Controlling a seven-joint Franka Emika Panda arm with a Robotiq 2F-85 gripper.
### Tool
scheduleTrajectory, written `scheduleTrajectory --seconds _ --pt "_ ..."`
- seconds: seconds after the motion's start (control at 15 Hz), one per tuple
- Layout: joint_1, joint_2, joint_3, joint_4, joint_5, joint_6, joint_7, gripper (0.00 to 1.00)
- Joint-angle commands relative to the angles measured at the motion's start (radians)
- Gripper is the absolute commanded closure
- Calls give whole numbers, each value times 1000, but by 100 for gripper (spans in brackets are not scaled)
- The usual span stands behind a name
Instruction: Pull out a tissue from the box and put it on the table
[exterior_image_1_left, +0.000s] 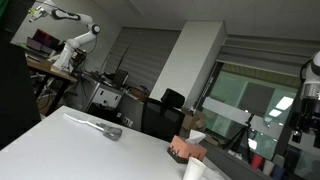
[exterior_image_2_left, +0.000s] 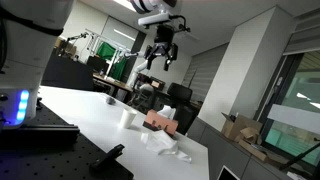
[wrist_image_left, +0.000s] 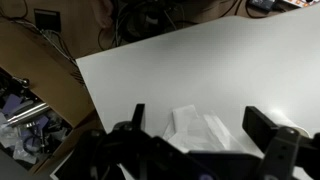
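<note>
My claw (exterior_image_2_left: 163, 58) hangs high over the tissue box (exterior_image_2_left: 160, 121), jaws wide, empty. Wrist view shows the tissue (wrist_image_left: 200, 130) centred between them, so I judge I'm placed for a straight drop.

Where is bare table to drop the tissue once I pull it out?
Bare: the wide stretch of table between the grey utensil and the tissue box. Crowded: right around the box, where a white cup stands.
</note>
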Motion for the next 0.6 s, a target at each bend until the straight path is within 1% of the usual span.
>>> scheduleTrajectory --seconds 0.0,0.53 --pt "10 -1 -9 2 -5 -4 4 0" --pt "10 -1 -9 2 -5 -4 4 0"
